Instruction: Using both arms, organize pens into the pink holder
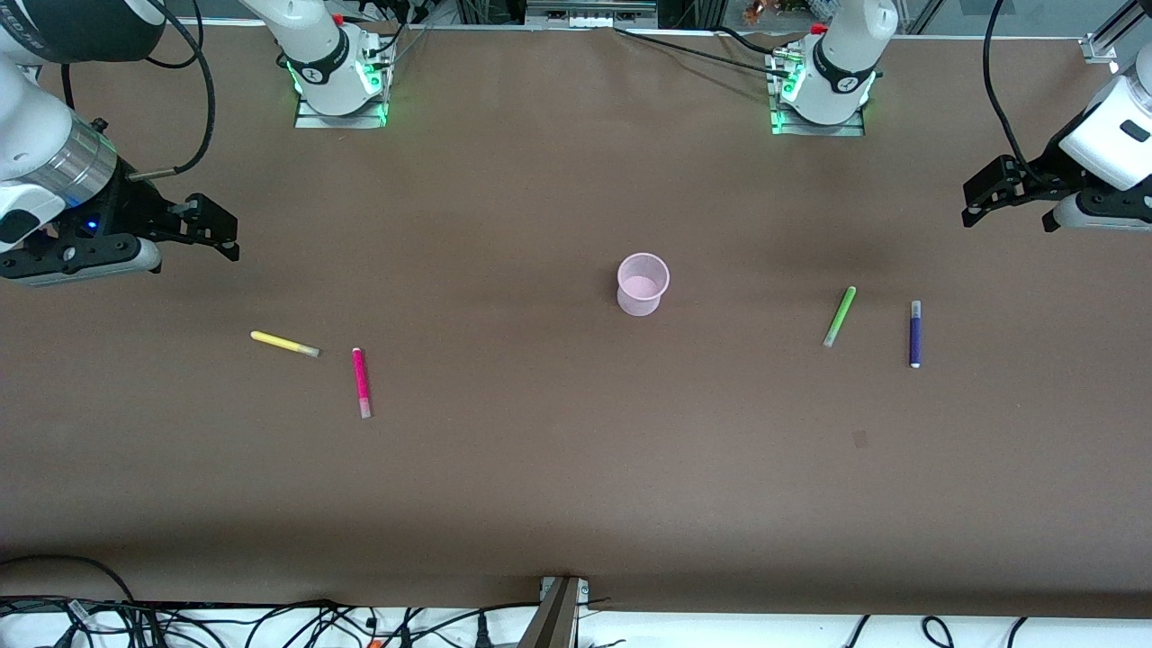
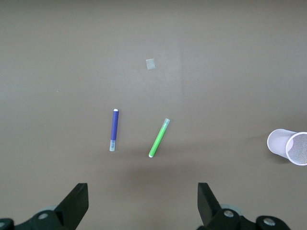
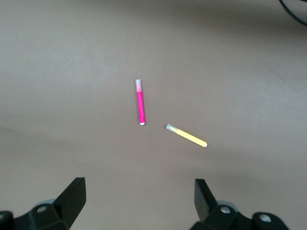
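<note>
The pink holder (image 1: 643,283) stands upright and empty at the table's middle; it also shows in the left wrist view (image 2: 288,146). The yellow pen (image 1: 284,344) (image 3: 186,136) and the magenta pen (image 1: 361,382) (image 3: 140,102) lie flat toward the right arm's end. The green pen (image 1: 839,317) (image 2: 159,138) and the purple pen (image 1: 915,334) (image 2: 114,130) lie flat toward the left arm's end. My right gripper (image 1: 218,229) (image 3: 139,199) is open and empty, up over bare table at its end. My left gripper (image 1: 970,205) (image 2: 143,201) is open and empty, up over its end.
A small pale square patch (image 1: 859,439) (image 2: 150,63) lies on the brown table, nearer the front camera than the green pen. The arm bases (image 1: 340,72) (image 1: 823,85) stand along the table edge farthest from the camera. Cables (image 1: 270,621) and a metal bracket (image 1: 560,607) line the near edge.
</note>
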{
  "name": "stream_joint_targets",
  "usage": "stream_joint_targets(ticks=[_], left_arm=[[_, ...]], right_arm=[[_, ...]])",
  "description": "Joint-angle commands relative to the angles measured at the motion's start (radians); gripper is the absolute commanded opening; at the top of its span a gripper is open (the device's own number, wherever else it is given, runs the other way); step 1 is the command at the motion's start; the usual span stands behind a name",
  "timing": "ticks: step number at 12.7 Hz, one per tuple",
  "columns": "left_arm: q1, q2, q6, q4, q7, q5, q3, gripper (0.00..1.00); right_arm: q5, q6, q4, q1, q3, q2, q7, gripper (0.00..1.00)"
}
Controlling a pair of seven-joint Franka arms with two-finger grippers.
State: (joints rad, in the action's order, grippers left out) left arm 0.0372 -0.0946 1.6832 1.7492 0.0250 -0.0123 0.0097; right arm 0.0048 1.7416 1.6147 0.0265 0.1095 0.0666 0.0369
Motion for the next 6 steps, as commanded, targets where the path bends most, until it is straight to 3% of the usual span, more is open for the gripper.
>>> stream_joint_targets(ticks=[1, 6], left_arm=[[0.004, 0.015, -0.027, -0.033, -0.008, 0.005, 0.001, 1.00], [0.004, 0.013, -0.031, -0.033, -0.010, 0.005, 0.001, 1.00]], right_arm=[[0.003, 0.033, 0.034, -0.007, 0.012, -0.002, -0.020, 1.00], [-0.009, 0.067, 0.019, 0.003, 0.015, 0.024, -0.006, 1.00]])
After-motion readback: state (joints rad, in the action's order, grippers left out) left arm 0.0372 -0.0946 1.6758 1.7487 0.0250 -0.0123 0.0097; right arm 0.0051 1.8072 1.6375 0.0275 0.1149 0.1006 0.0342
